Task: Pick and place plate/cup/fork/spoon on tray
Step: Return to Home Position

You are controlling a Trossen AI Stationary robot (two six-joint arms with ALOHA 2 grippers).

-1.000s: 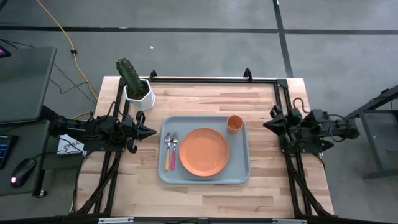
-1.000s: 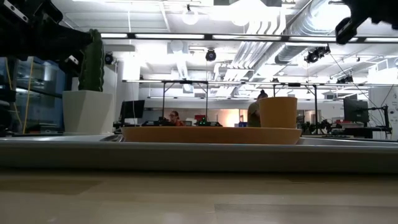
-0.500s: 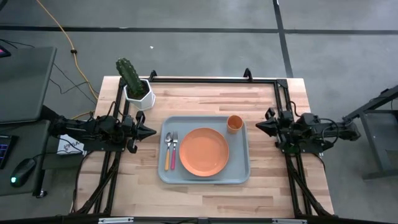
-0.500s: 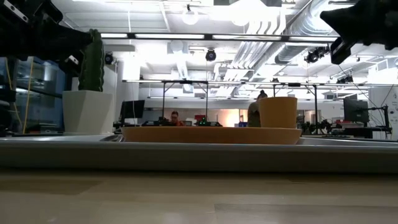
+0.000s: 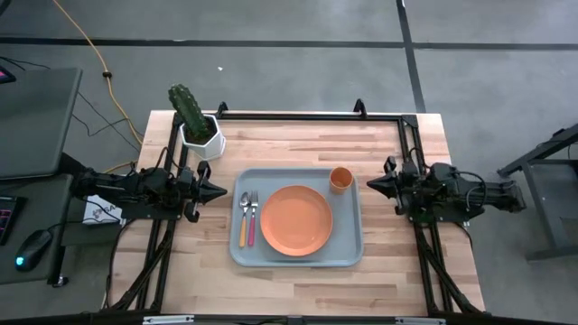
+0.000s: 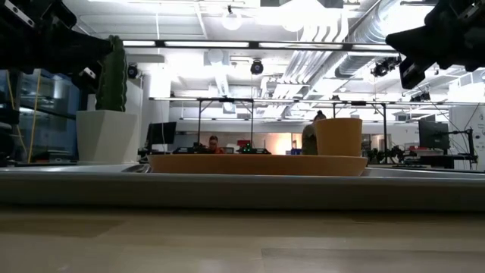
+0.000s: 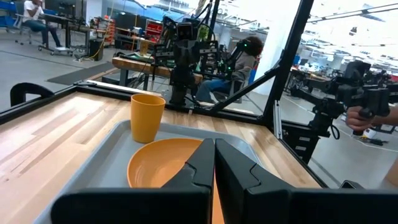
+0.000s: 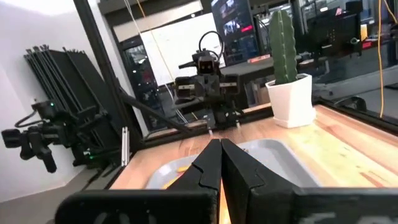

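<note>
The pale blue-grey tray lies mid-table. On it lie the orange plate at the middle, the orange cup upright at the far right corner, and the spoon and pink-handled fork side by side at the left. My left gripper is shut and empty just left of the tray. My right gripper is shut and empty just right of the tray, near the cup. The plate and cup also show in the left wrist view.
A white pot with a green cactus stands at the far left of the table. A black frame runs along the table's far and side edges. Bare wood lies in front of the tray. People sit in the room beyond.
My right gripper has moved toward the table's left, nearer the tray and the cup, and has come lower in the low view, staying shut. The left arm and the tableware have kept still.
</note>
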